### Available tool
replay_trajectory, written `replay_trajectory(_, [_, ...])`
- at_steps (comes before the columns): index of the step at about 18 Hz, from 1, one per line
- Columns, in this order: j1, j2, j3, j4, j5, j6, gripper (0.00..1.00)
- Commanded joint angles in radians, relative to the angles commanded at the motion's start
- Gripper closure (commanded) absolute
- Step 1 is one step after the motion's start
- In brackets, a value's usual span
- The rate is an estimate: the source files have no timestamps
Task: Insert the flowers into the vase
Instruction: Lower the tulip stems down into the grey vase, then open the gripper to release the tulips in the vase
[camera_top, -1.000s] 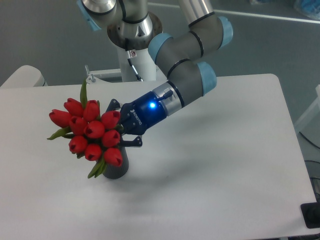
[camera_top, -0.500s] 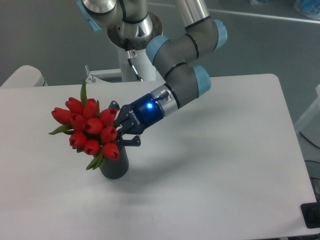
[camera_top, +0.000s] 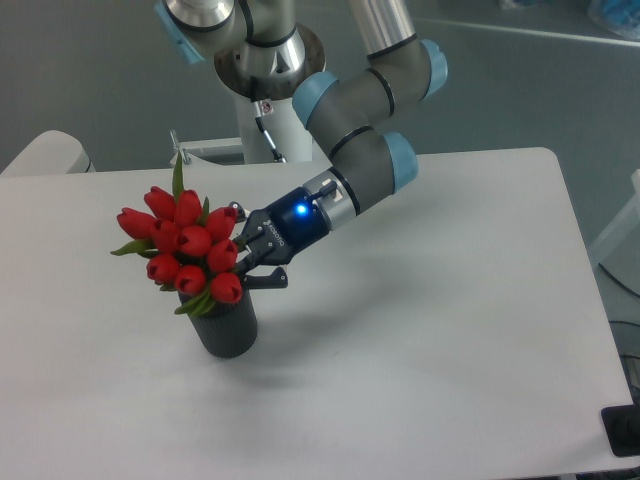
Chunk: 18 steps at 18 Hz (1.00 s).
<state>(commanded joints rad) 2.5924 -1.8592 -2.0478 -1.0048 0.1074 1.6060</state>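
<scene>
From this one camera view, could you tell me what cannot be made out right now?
- Stems of the flowers: hidden behind the buds, so whether they sit inside the vase is unclear.
- Vase mouth: covered by buds and leaves.
- Gripper: its fingertips are hidden behind the bunch, so its grip cannot be confirmed.
- Arm's upper links: cut off by the top edge.

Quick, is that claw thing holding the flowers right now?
Gripper: closed on the flowers, whose stems sit in the vase.
</scene>
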Motion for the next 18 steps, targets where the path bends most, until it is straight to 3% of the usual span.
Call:
replay_trajectory(4, [0.005,0.0,-0.002,0.0,0.0,0.012,0.17])
replay_trajectory(18, [0.078,0.0,-0.002,-0.002,0.002,0.012,0.01])
